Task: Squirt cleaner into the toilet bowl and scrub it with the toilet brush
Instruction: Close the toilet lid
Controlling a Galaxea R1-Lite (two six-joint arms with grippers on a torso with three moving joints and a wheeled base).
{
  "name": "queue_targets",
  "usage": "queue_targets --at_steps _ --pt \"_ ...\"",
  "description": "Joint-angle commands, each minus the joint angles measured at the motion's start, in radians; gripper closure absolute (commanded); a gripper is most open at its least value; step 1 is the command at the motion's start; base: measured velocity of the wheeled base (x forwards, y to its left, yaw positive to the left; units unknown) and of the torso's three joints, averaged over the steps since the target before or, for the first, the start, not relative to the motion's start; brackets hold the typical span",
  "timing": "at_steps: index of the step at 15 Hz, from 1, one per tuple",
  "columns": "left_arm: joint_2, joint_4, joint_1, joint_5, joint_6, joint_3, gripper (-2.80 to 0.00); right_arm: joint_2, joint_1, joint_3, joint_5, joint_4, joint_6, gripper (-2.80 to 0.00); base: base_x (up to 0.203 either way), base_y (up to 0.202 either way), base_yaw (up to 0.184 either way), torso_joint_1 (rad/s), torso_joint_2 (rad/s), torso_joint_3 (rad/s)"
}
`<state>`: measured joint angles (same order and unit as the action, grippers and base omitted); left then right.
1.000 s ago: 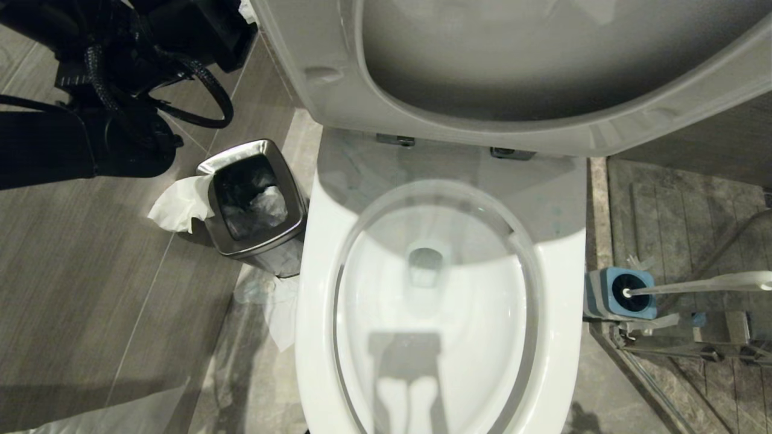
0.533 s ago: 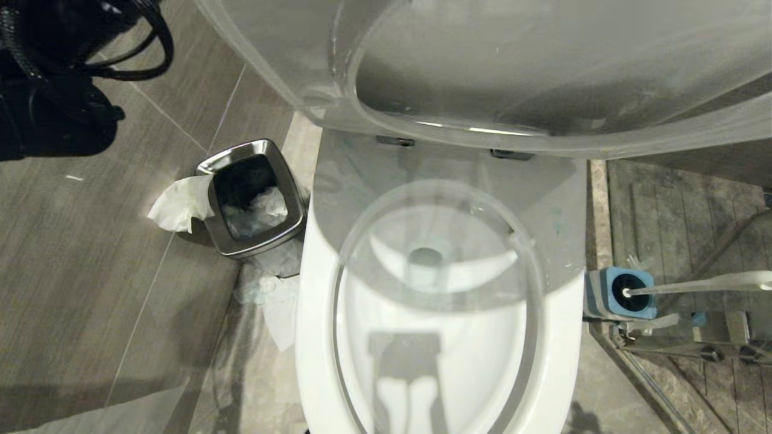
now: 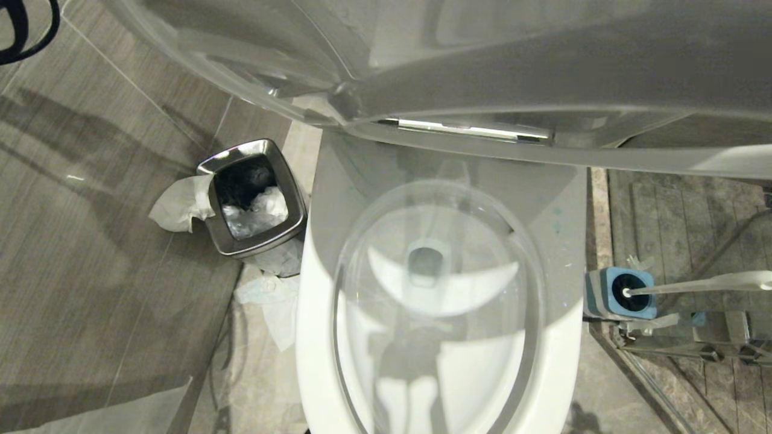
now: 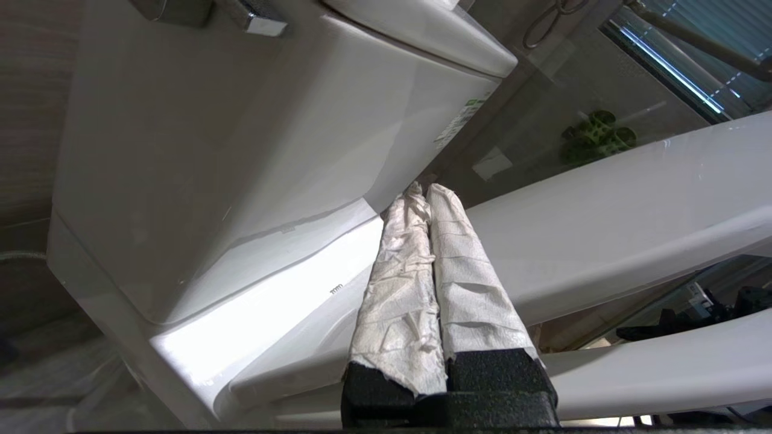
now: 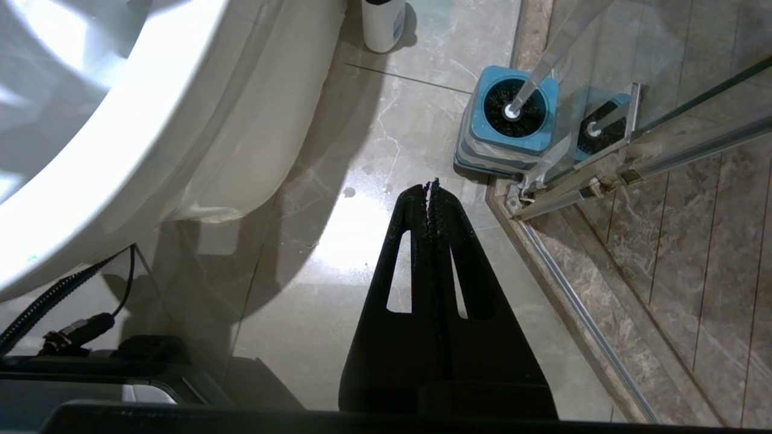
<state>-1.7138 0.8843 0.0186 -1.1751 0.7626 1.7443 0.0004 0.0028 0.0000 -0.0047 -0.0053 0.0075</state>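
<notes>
1. Closest to you, your right gripper [image 5: 432,188] hung over the bare floor tiles with its black fingers pressed together on nothing, parked between the bowl's flank and the shower door track.
2. Just past its tip stood the toilet brush [image 5: 533,78], head-down in the blue-topped holder [image 5: 479,134], right against the glass shower door [image 5: 603,90]. Black bristles filled the holder's mouth and the white handle leaned up and away.
3. My guess on handling: the brush looked light, with a stiff, glossy plastic handle that could slip. I'd pinch it partway up the shaft, clear of the bristles, and pull straight out so the holder doesn't tip or ride up with it.
4. The toilet bowl [image 3: 313,289] sat dead centre in your head view, basin open, water at the drain. I couldn't make out any real blue tint, only faint teal specks on the rim, so I'd say the cleaner wasn't in yet.
5. Left of the bowl was a steel waste bin [image 3: 289,226] with tissue [image 3: 178,202] spilling beside it.
6. Farthest off, your left gripper [image 4: 425,193], fingers wrapped in white paper and closed with nothing between them, was up by the raised seat and lid [image 4: 603,217], in front of the tank [image 4: 241,150].
</notes>
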Motion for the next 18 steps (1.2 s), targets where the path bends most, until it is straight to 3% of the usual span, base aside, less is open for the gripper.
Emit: queue_targets --at_steps 1,18 --pt "0.022 0.003 0.004 -0.006 0.007 -0.006 0.00 0.001 0.000 -0.001 0.000 -0.001 0.000 0.00 0.000 0.000 0.000 0.000 0.00 0.000" --pt "-0.001 0.003 0.012 -0.014 0.005 -0.009 0.00 0.001 0.000 0.000 0.000 -0.001 0.000 0.00 0.000 0.000 0.000 0.000 0.00 0.000"
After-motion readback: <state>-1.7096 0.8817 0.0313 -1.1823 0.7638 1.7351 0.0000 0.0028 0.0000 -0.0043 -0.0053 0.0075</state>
